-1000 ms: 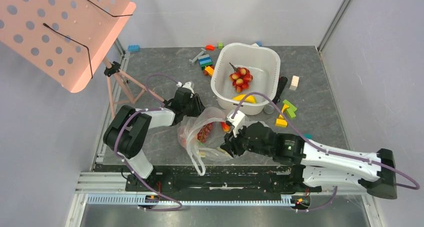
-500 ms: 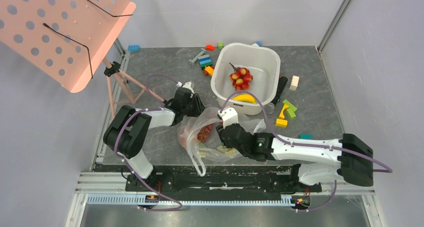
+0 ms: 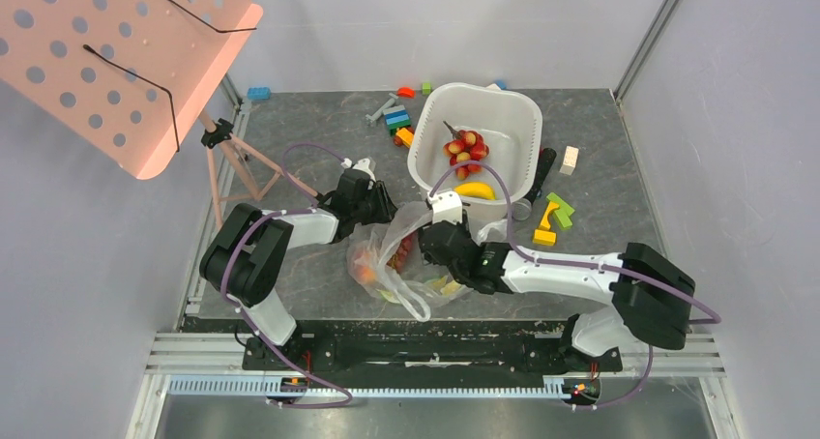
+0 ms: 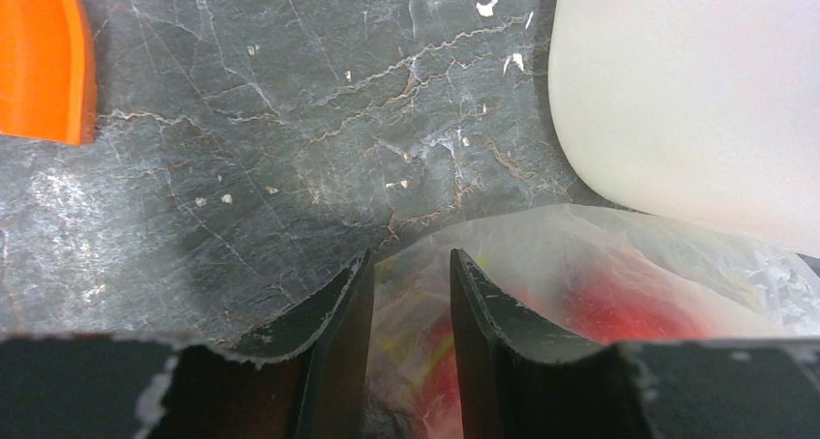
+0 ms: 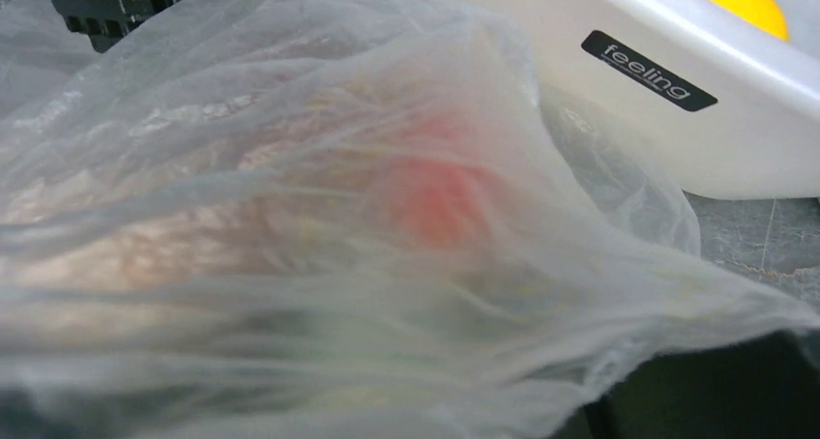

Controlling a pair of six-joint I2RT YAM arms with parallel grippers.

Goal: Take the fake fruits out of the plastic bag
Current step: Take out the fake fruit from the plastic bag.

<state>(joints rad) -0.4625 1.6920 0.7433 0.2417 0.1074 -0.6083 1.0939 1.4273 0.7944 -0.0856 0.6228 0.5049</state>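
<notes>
Down at the near edge of the table (image 3: 290, 139), between the two arms, the plastic bag (image 3: 392, 265) lies crumpled just in front of the white basin (image 3: 424, 168). From above, the fake fruits (image 3: 366, 265) still inside it show through the film as orange, red and yellow patches, too blurred by the crinkles to name one by one. The left gripper (image 3: 377, 210) sits at the bag's far left edge. The right gripper (image 3: 430, 250) is pressed into the bag's right side, its fingertips lost among the folds.

The left wrist view adds what the overhead one cannot. Its two dark fingers (image 4: 338, 342) stand close together with the film lying beyond the open gap between them, red and yellow glowing through, so that gripper is part open, not clamped on the bag. The same view shows a flat orange curved piece (image 4: 43, 62) on the table at upper left and the basin's smooth outer wall at upper right.

The right wrist view is almost all film, with a red-orange blur behind it. That gripper stands part open. Only this view shows a black sticker (image 5: 650, 70) on the basin's rim, reading "feeling" in white letters.

Inside the basin lie a red-yellow grape bunch (image 3: 466, 149) with a dark stem and a yellow piece (image 3: 474, 190) against the near wall. Toy blocks (image 3: 551, 217) are scattered around the basin, and a pink perforated stand (image 3: 116, 62) rises at the far left.
</notes>
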